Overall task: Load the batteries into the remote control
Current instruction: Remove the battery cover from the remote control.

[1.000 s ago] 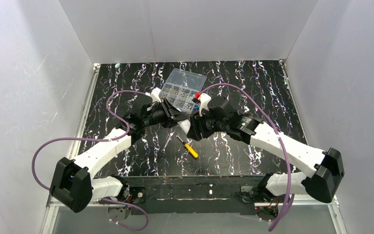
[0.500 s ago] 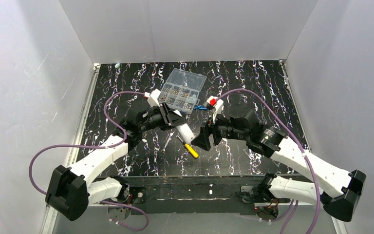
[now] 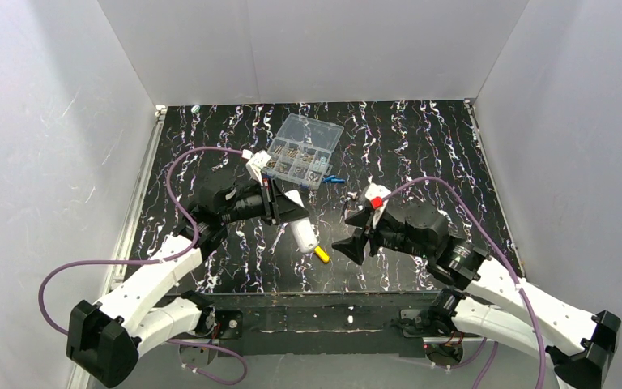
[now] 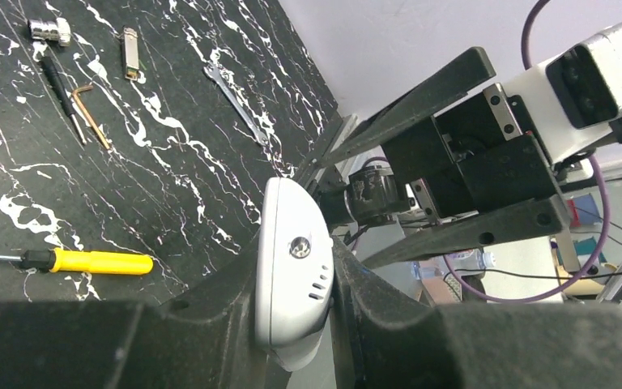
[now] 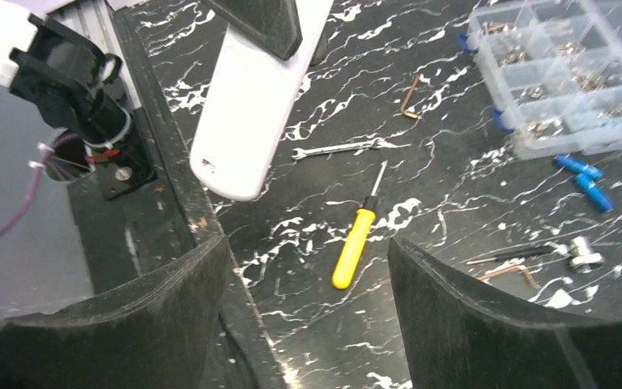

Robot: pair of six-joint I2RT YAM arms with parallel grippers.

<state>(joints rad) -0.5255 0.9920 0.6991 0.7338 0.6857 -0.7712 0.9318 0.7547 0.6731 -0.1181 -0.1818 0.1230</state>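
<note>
Around the task's things the tabletop (image 3: pixel 429 138) carries a clear compartment box (image 3: pixel 301 151) toward the far edge, a yellow-handled screwdriver (image 5: pixel 355 243) near the near edge, a slim wrench (image 5: pixel 336 148), a bent hex key (image 5: pixel 409 96) and a small metal socket (image 5: pixel 587 258). The left gripper (image 3: pixel 290 212) is pinched on the remote control (image 3: pixel 304 237), whose free rounded end hangs over the screwdriver's shaft and hides it from above, so only the yellow handle shows there. The right gripper (image 5: pixel 308 308) stands spread wide with nothing between its fingers, just right of the screwdriver. The batteries (image 5: pixel 587 180), two blue cells, lie on the tabletop beside the box's right side, well apart from both grippers. A second ago we saw the two grippers meeting close to the box. Since then the right one has opened and drawn back toward the near edge, uncovering the batteries, and the left has carried the remote nearer too. The screwdriver and box have stayed put.
</note>
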